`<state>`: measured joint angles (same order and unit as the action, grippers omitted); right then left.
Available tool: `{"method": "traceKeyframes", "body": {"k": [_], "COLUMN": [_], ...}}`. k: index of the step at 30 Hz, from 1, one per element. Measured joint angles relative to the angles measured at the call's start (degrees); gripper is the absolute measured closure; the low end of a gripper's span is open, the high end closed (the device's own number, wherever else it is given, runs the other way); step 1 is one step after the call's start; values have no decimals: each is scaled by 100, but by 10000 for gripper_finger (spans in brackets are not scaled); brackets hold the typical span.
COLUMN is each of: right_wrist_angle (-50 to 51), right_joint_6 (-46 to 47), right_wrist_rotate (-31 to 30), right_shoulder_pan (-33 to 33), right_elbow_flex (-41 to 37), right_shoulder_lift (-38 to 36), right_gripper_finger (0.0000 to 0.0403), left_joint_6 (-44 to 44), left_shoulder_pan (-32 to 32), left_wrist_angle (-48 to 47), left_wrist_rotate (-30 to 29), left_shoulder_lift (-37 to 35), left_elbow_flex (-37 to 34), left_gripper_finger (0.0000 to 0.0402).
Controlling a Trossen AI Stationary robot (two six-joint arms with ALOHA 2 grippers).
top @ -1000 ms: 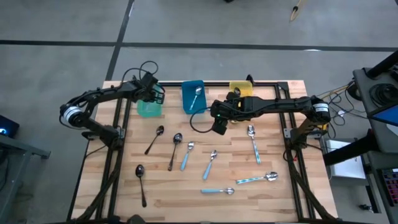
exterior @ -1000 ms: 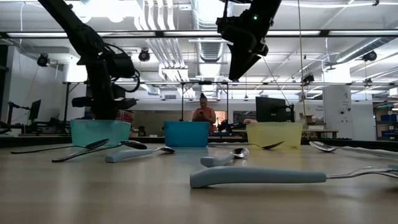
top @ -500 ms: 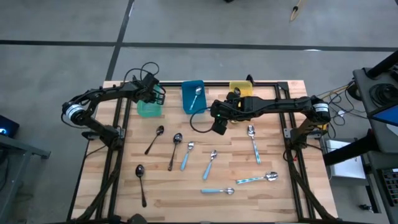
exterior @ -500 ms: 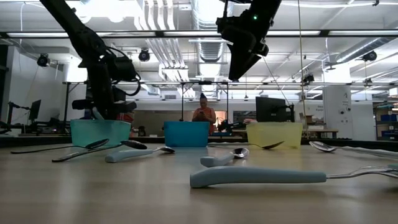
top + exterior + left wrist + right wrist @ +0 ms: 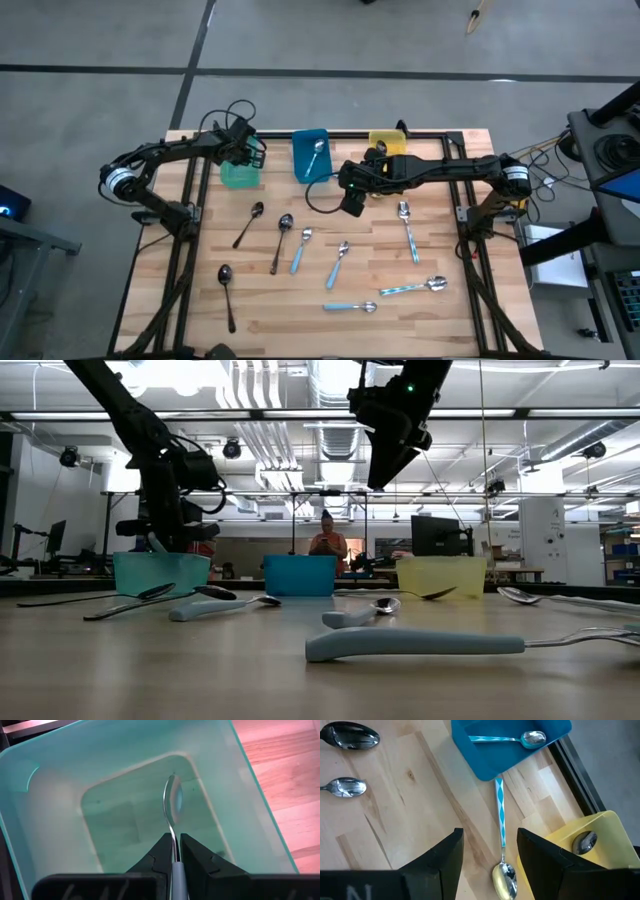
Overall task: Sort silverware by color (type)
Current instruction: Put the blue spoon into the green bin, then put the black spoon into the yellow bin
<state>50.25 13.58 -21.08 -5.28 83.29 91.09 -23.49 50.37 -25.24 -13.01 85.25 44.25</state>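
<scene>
Left claw pinches a spoon over the teal bin at the table's far edge; right claw, spread, hovers near the blue bin.

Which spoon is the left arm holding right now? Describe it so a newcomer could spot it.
Start at the teal bin at the table's back left corner, left of the blue bin. The left hand hangs over it, shut on a spoon that points bowl-first into the bin. It is the only spoon off the table; the rest lie flat on the wood or in bins.
</scene>
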Motion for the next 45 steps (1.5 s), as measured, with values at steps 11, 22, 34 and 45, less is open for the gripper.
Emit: {"method": "traceKeyframes", "body": {"k": [11,22,34,45], "right_wrist_angle": [-1,-1,-1,0], "right_joint_6": [52,79,101,101], "right_wrist_rotate": [0,0,0,0], "right_shoulder_pan": [0,0,0,0], "right_elbow_flex": [0,0,0,0], "right_shoulder_lift": [0,0,0,0], "right_gripper_finger": [225,225,225,225], "left_joint_6": [-19,-19,-19,39], "left_shoulder_pan": [0,0,-1,-1], "left_wrist_angle": [-4,-9,-17,-17], "left_wrist_rotate": [15,17,48,50], "left_shoulder_lift": [-2,-4,-4,-20], "left_elbow_flex": [0,0,0,0], "left_gripper_finger": [384,384,370,300]}}
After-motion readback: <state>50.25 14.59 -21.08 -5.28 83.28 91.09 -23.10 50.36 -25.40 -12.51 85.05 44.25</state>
